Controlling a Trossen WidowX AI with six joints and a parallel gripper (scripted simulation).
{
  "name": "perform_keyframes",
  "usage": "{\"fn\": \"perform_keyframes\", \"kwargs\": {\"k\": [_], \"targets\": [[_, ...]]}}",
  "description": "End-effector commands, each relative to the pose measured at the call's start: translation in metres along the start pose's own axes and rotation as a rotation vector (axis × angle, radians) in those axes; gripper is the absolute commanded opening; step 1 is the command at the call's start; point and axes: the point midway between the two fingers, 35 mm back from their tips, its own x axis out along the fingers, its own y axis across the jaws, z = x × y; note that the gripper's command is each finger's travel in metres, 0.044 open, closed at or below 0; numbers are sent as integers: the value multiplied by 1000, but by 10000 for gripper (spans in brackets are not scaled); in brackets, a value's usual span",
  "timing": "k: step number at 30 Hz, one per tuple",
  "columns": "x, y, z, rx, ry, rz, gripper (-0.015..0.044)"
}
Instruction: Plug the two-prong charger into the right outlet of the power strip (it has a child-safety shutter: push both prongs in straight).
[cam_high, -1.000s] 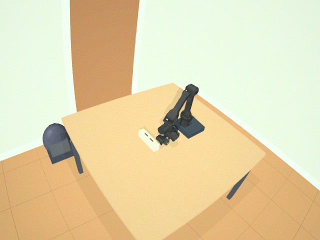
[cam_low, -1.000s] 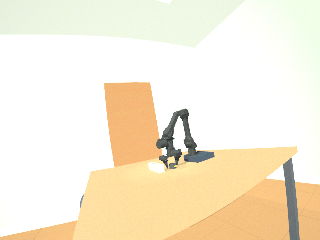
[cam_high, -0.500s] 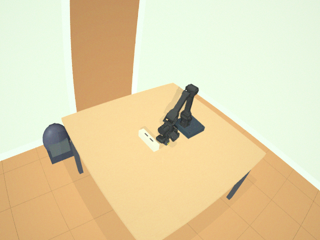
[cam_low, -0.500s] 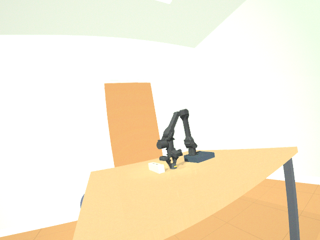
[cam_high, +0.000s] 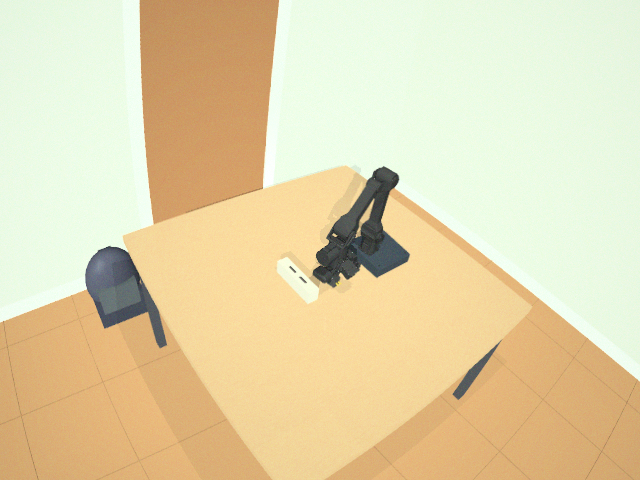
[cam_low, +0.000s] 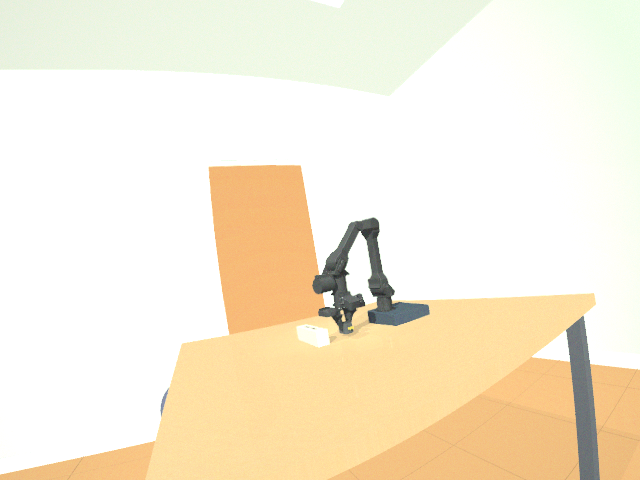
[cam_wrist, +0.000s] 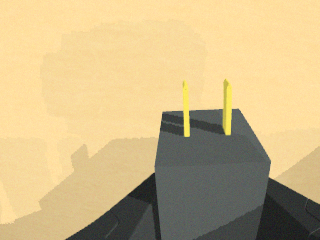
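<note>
The dark grey charger (cam_wrist: 210, 190) fills the lower middle of the wrist view, with its two yellow prongs pointing away from the gripper's palm side, toward the top of that view. My gripper (cam_low: 345, 326) is shut on the charger, one dark finger against each side of its body. In the top view the prongs (cam_high: 338, 283) show as a small yellow spot beside the fingers, low over the table. The white power strip (cam_high: 297, 281) (cam_low: 312, 335) stands on the table just beside the gripper, apart from it. Two dark outlet slots show on its top face.
The arm's dark blue base (cam_high: 385, 255) (cam_low: 400, 313) stands on the wooden table (cam_high: 310, 372) (cam_low: 289, 403), behind the gripper. A dark rounded object (cam_high: 111, 279) stands on the floor beyond the table's left edge.
</note>
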Motion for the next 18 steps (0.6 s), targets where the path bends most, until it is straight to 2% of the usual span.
{"fn": "perform_keyframes", "kwargs": {"k": [1, 5, 18], "targets": [[-21, -2, -2, -2, 3, -15, 0], [-36, 0, -3, -1, 4, -14, 0], [-32, 1, -14, 171, 0, -5, 0]]}}
